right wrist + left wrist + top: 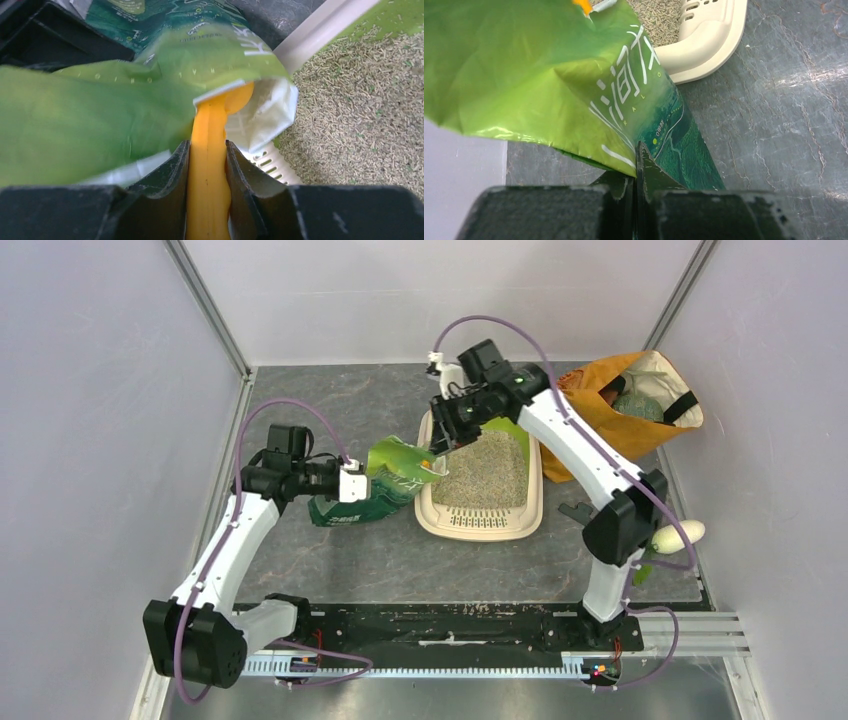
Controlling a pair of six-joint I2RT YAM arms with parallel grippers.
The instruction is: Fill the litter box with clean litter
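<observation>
The litter box (536, 492) lies in the middle of the table, its slotted grate (478, 520) at the near end. Pale grey-beige clean litter (485, 472) covers most of its floor. My left gripper (355, 483) is shut on the edge of a green printed bag (385, 480), holding it tilted with its mouth at the box's left rim. My right gripper (440, 443) is shut on an orange scoop handle (207, 165) that reaches into the bag's mouth (260, 107). The litter (360, 110) and rim (320, 30) show in the right wrist view. The left wrist view shows the bag (549, 75) and the box's corner (709, 45).
An orange fabric bag (600, 410) with things inside stands to the right of the box at the back right. A white oblong object (680, 534) lies by the right arm's base. Grey walls close in on the left, back and right.
</observation>
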